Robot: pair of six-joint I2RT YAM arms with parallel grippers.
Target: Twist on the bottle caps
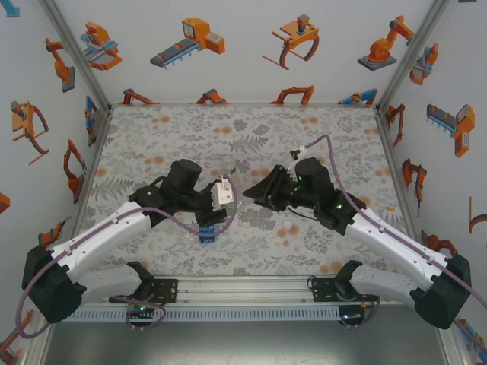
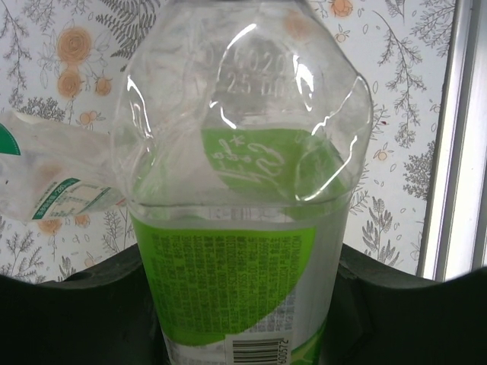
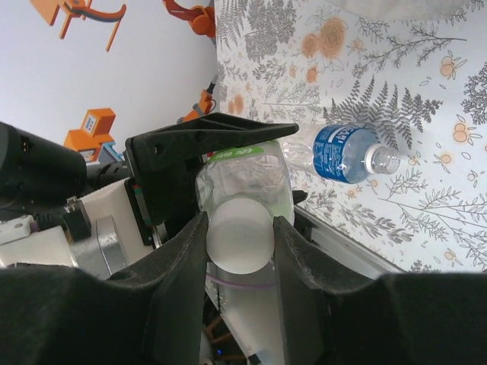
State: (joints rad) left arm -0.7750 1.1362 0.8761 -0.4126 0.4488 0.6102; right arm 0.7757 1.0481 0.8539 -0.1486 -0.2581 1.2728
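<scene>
Bottle cap: the whitish round cap (image 3: 240, 234) is sitting on the mouth of the green-labelled bottle (image 2: 236, 228), with the right hand's fingers (image 3: 183, 258) pressing on both sides of it.
Green-labelled bottle: it is being held between the two hands over the middle of the worktop (image 1: 304, 137), and its clear shoulder is showing crumples.
Left hand (image 2: 240, 266): it is gripping the bottle's labelled body, one finger on each side.
Right hand (image 1: 255, 192): it is clamping the cap, facing the left hand.
Blue-labelled bottle (image 3: 344, 154): it is lying on its side on the worktop, near the left hand.
White-labelled bottle (image 2: 53, 179): it is lying on the worktop beside the held bottle.
</scene>
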